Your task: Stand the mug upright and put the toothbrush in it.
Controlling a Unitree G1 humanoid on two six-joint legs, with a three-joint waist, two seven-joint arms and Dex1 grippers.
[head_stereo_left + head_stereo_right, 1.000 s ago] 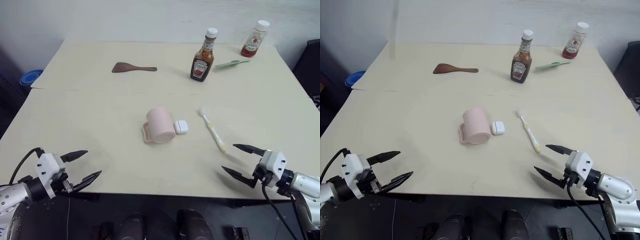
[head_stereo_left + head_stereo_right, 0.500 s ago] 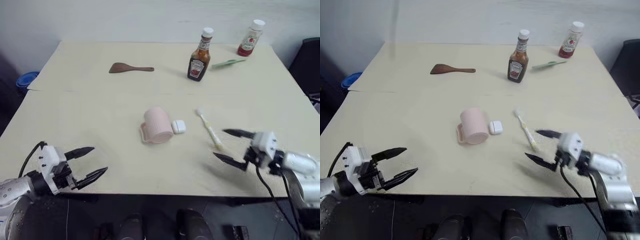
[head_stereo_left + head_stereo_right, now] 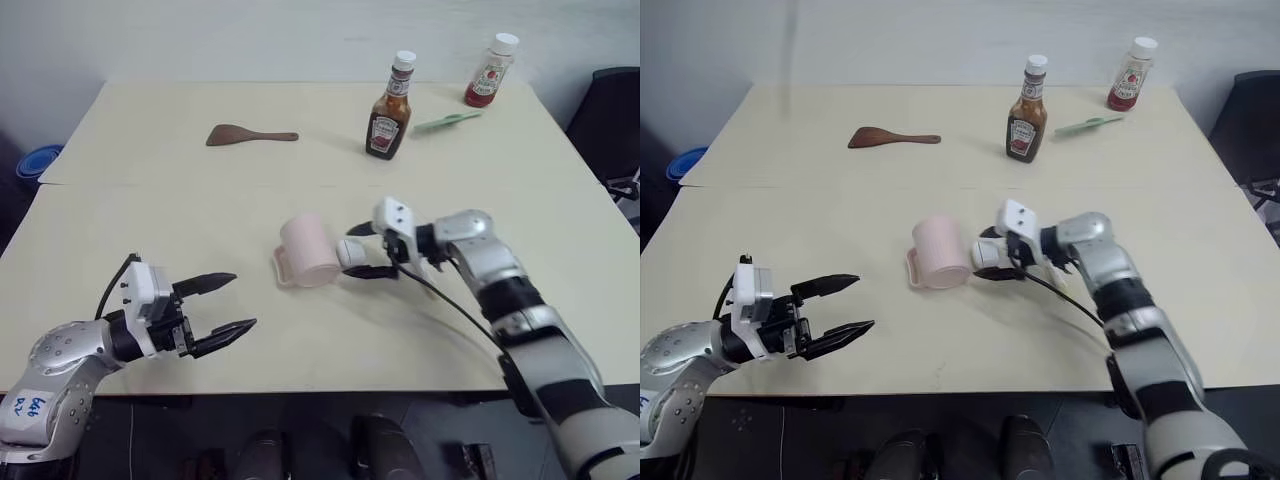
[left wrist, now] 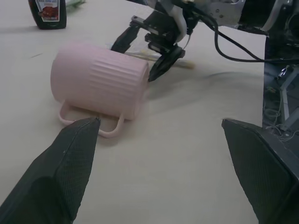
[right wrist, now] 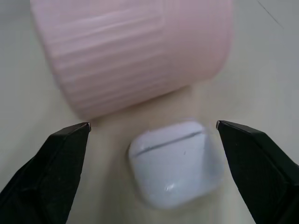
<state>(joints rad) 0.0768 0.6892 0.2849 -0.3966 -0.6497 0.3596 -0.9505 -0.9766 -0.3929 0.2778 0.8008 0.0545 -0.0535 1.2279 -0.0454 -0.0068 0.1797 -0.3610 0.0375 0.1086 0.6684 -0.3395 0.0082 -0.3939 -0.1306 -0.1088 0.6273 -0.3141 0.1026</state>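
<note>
I read this as a lab test room — bare pale tabletop point(image 3: 150, 200) against a plain wall, sauce bottles point(image 3: 388, 108) and a spatula point(image 3: 235, 135) scattered as props

Your right gripper point(image 3: 365, 250): fingers spread, just beside the mug point(image 3: 308, 251). Your left gripper point(image 3: 226, 307): fingers spread, well short of it.

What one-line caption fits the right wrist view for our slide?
Open black fingers flank a small white rounded case lying on the table beside the ribbed pale pink mug on its side.
</note>
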